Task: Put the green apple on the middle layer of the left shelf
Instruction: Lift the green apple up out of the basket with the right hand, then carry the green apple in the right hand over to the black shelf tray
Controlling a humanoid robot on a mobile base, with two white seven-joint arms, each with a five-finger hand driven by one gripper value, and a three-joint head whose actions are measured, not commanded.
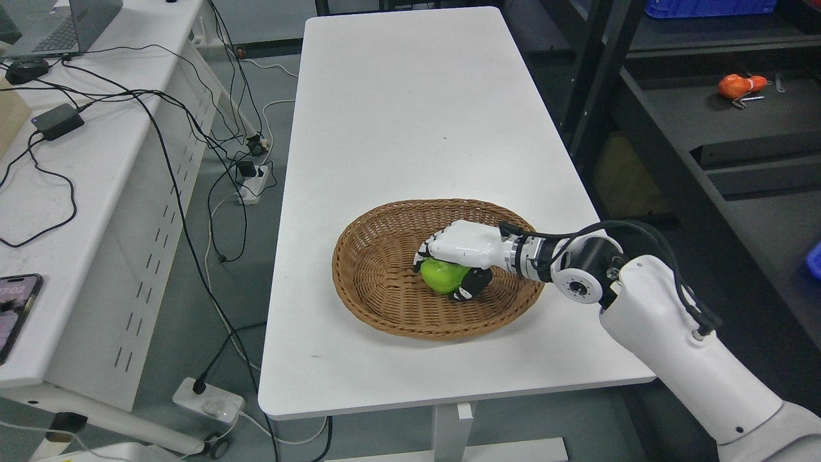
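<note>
1. Reaching in from the right side, my right hand (457,260) sits inside the brown basket (378,301). My white arm (667,327) comes up from the lower right corner to get there.

2. My fingers (424,251) curl over the top of the green apple (442,276), and my thumb (473,285) presses on the side of it nearest to me. So my hand is wrapped around the apple and holds it.

3. The apple is in the middle of the basket. I cannot tell if it rests on the basket floor or is a little bit up.

4. The basket is on the white table (397,115), near the edge closest to me. Past the basket the table top is bare and white.

5. To the right of the basket stands a dark shelf (699,122). An orange thing (739,85) lies on it, far back from the basket.

6. To the left of the basket is a second white desk (109,167) with black cables (160,128) and a phone (16,311) on it.
</note>
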